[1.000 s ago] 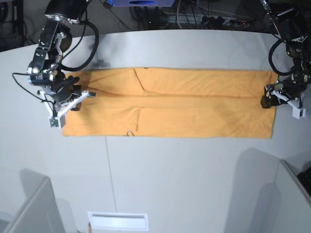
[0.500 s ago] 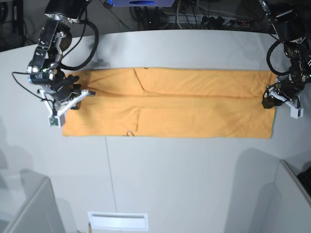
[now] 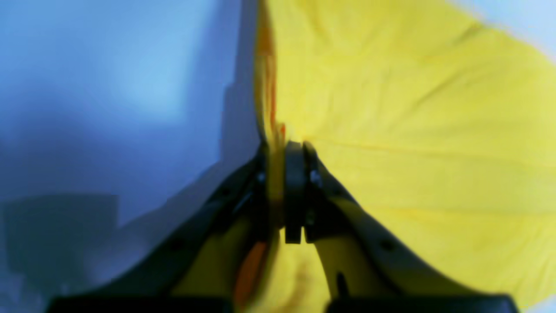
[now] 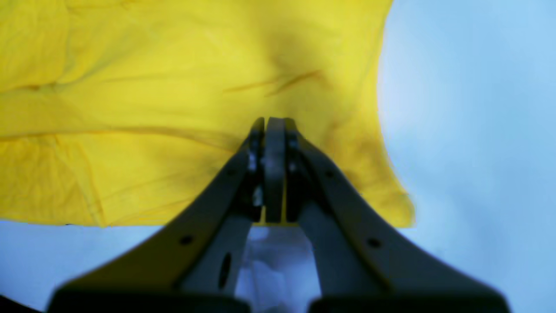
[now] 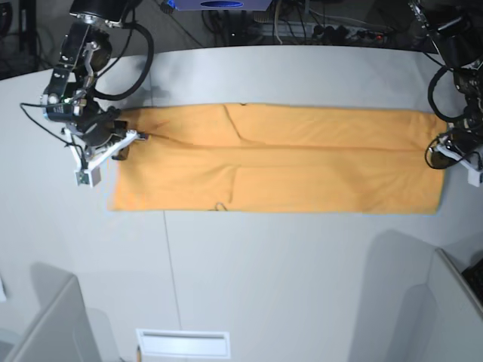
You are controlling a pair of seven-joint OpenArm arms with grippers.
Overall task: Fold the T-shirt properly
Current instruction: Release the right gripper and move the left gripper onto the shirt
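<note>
One T-shirt [image 5: 279,158], folded into a long band, flat across grey counter [image 5: 287,279]. Two hands: left hand [image 3: 284,150] pinching one end hem, right hand [image 4: 269,126] shut and empty over the other. One white slotted plate [image 5: 183,344] at near edge.

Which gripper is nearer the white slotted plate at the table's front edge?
Right. The right gripper is shut and empty over the T-shirt end up and slightly left of the white slotted plate in the base view; the left gripper holds the far opposite end.
</note>
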